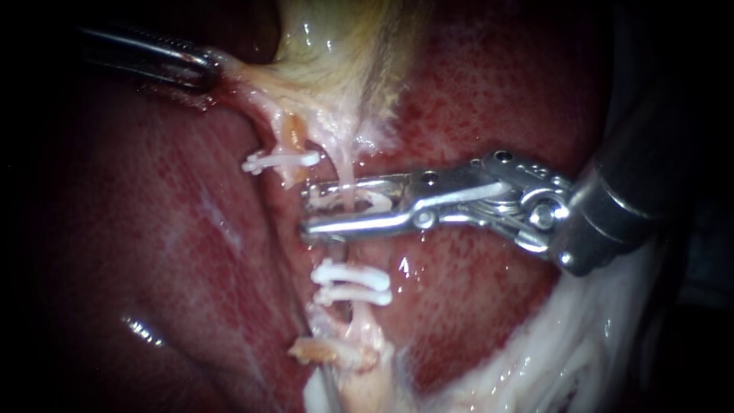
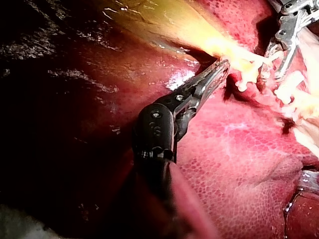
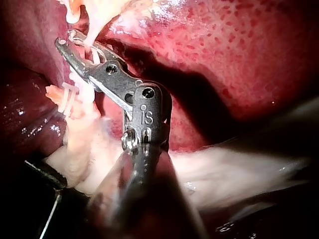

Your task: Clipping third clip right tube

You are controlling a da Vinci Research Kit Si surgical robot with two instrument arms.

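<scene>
Where its thick shaft enters from the right, closest to the endoscope, my right instrument (image 1: 306, 208) reaches across the liver (image 1: 474, 99) with a pale sheet of tissue (image 1: 550, 359) lying below it. Its pincer is only partly closed: a clear gap still shows between the two metal jaws, and both bear on a white clip (image 1: 373, 200) seated between them. That clip straddles the right tube (image 1: 346, 170), a thin pinkish strand that passes straight through the gap, so the clip sits around the tube and has not been squeezed flat. Just below the pincer on the same tube, two more white clips (image 1: 348, 274) lie one right beside the other, and under them the strand ends in frayed, pale and orange tissue. Beside the pincer, toward the view's left and a little higher, a single white clip (image 1: 281, 160) crosses the left tube (image 1: 289, 131), an orange-tinged strand that runs close alongside the right one. Both strands rise to the yellowish gallbladder (image 1: 336, 53) farther back. Farthest off, my left instrument (image 1: 208, 67) comes in from the upper left; its dark pincer is closed tight on the edge of the gallbladder where it narrows, and in the left wrist view the pale tissue is drawn taut from its tip.
</scene>
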